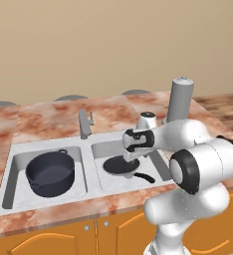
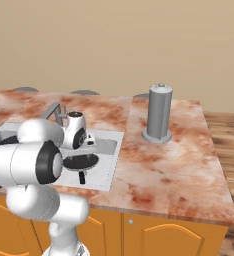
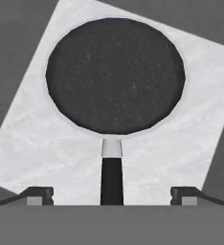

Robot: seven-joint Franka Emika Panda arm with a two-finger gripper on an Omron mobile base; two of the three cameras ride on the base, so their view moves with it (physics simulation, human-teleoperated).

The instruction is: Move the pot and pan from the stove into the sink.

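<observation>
The dark blue-grey pot (image 1: pixel 51 172) stands upright in the left bowl of the sink (image 1: pixel 88 172). In the right bowl lies the black pan (image 1: pixel 118 165), flat on the basin floor (image 3: pixel 181 134), its long handle (image 3: pixel 112 179) pointing toward the counter's front. My gripper (image 1: pixel 132 158) hangs just above the pan and points down. In the hand view the gripper (image 3: pixel 112 194) is open, with the fingertips (image 3: pixel 39 194) wide apart on either side of the handle and not touching it. The pan (image 2: pixel 79 162) also shows under the hand in the right base view. The stove is out of view.
A grey angular faucet (image 1: pixel 84 123) rises behind the divider between the bowls. A tall grey cylinder canister (image 1: pixel 180 102) stands on the marble counter (image 2: pixel 164 165) right of the sink. Orange cabinet doors (image 1: pixel 63 239) run below the counter edge.
</observation>
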